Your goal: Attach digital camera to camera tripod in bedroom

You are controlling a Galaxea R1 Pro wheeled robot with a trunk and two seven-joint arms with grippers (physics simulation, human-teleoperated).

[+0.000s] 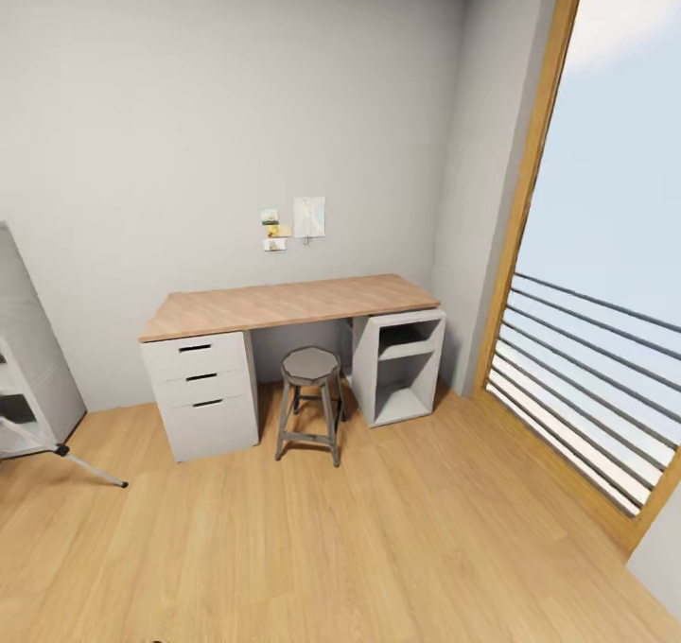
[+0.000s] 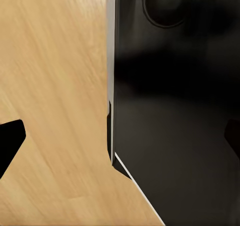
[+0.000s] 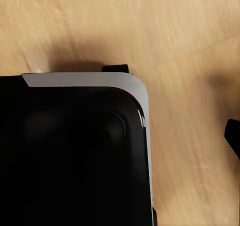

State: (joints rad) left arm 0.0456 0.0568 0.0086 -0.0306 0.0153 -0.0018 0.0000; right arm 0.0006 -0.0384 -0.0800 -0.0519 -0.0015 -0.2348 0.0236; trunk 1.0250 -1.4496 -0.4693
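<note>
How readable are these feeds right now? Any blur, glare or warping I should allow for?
Head view: evenly lit and sharp, with wide-angle bend in the window frame; the tripod leg is cut off at the edge. Left wrist view: floor grain streaked, a dark body in near-black. Right wrist view: soft focus, a black panel casting a faint shadow on the floor.

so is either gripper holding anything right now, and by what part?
Nothing held, as far as the wrist views show: dark fingertips sit at the frame edges over bare wood floor and the robot's black base. Jaw state unclear.

A stool (image 1: 309, 400) stands before the desk (image 1: 284, 304); likely tripod leg (image 1: 80, 467) far left.
</note>
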